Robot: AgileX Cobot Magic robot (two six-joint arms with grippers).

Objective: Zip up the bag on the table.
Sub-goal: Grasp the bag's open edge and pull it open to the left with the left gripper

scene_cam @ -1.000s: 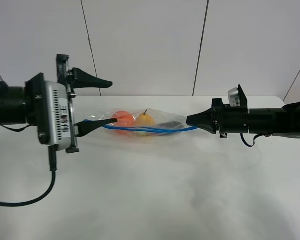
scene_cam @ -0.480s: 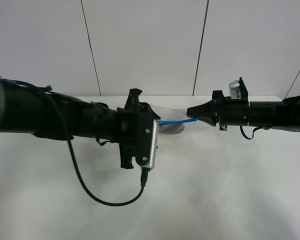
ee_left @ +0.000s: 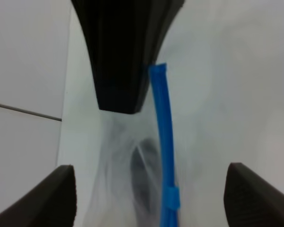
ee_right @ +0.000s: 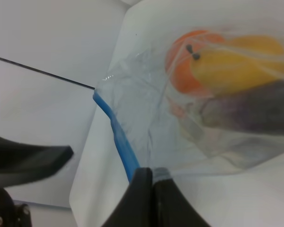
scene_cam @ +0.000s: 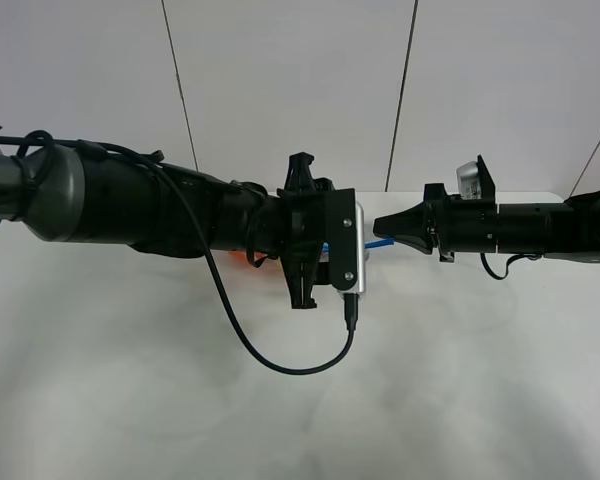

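The bag (ee_right: pixel 213 118) is clear crinkly plastic with orange, yellow and dark purple fruit inside, lying on the white table (scene_cam: pixel 280 400). Its blue zipper strip (ee_left: pixel 162 132) runs between my left gripper's (ee_left: pixel 151 189) wide-open fingers (ee_left: pixel 61 198) without touching them. A thicker blue piece (ee_left: pixel 171 197) sits on the strip there. My right gripper (scene_cam: pixel 380 240) is shut on the strip's right end; it also shows in the right wrist view (ee_right: pixel 151 177). In the high view my left arm (scene_cam: pixel 180 215) hides most of the bag, leaving a short stretch of strip (scene_cam: pixel 373 241) visible.
The left arm's cable (scene_cam: pixel 280 365) loops down over the table in front of the bag. A white panelled wall (scene_cam: pixel 300 90) stands behind the table's far edge. The right arm (scene_cam: pixel 540 232) lies level above the table's right side.
My left arm has swept right along the bag, from its left end to close beside the right gripper, and now covers the fruit. The right gripper stayed shut on the strip end.
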